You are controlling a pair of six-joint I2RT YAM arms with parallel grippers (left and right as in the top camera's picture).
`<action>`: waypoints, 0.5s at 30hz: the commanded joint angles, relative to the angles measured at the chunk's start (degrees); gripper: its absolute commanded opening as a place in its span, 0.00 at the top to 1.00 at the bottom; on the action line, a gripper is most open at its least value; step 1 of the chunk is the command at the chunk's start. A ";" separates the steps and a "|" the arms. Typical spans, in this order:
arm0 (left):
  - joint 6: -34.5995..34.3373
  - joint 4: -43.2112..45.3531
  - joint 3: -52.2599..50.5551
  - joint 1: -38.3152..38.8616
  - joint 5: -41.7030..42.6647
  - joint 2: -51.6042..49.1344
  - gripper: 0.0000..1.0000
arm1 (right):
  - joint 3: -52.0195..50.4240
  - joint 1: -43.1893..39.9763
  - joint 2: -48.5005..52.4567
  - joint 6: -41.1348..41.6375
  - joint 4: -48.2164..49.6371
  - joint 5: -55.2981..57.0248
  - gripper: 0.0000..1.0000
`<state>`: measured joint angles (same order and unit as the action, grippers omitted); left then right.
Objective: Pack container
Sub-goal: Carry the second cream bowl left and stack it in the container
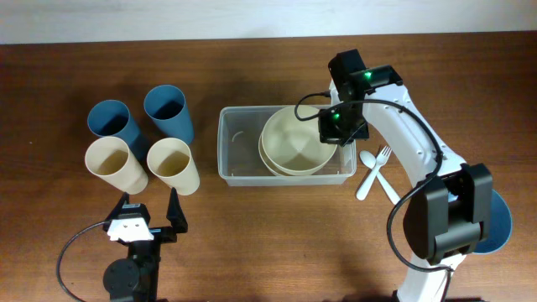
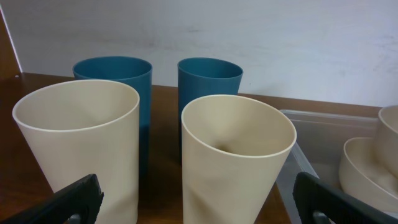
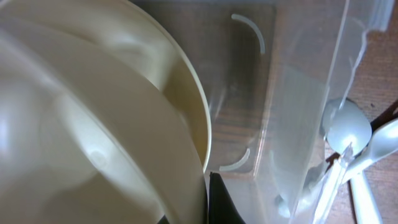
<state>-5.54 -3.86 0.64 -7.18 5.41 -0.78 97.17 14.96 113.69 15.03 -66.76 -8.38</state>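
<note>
Overhead only: the whole clear container (image 1: pixel 239 147) sits mid-table. Two nested cream bowls (image 1: pixel 294 143) fill its 3 o'clock half; the 9 o'clock half is open. Four cups (image 1: pixel 172 164) stand at its 9 o'clock, and a fork and spoon (image 1: pixel 373 168) lie just beside its 4 o'clock corner. Left gripper (image 1: pixel 151 201) is at 7 o'clock, fingers spread, nothing between them. Right gripper (image 1: pixel 337 132) is over the 2 o'clock rim. Only the right wrist view shows a dark finger (image 3: pixel 217 205) against a bowl rim; grip can't be told.
</note>
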 commanded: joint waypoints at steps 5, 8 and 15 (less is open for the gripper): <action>0.92 -0.44 -0.07 0.17 0.39 0.48 0.00 | -0.52 0.46 -0.04 0.22 1.79 0.50 0.96; 0.92 -0.44 -0.07 0.17 0.39 0.48 0.00 | -0.52 0.46 -0.04 -0.02 1.88 0.46 0.96; 0.92 -0.44 -0.07 0.17 0.39 0.48 0.00 | -0.52 0.57 -0.04 -1.29 1.88 -0.44 0.96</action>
<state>-5.54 -3.88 0.64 -7.18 5.41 -0.78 97.17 14.96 113.69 14.52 -65.08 -8.40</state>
